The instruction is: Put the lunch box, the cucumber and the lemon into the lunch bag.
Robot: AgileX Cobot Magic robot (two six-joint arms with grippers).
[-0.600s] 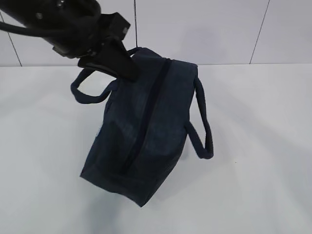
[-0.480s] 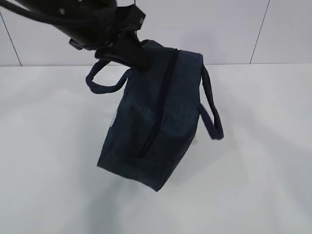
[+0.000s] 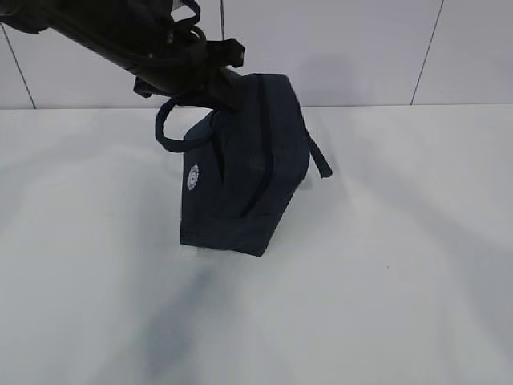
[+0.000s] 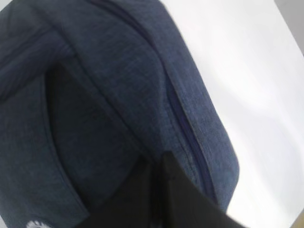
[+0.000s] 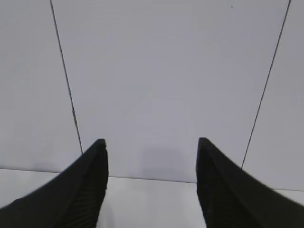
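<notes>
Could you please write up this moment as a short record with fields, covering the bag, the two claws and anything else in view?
lunch bag: dark navy, tipped up on one end on the white table, zipper line closed as far as visible
logo: small white round patch on the bag's side
handles: one loop at the left claw, the other hanging on the right side
left claw: shut on the bag's upper end
right claw: open, empty, facing the wall
lunch box, cucumber, lemon: none visible in any view
</notes>
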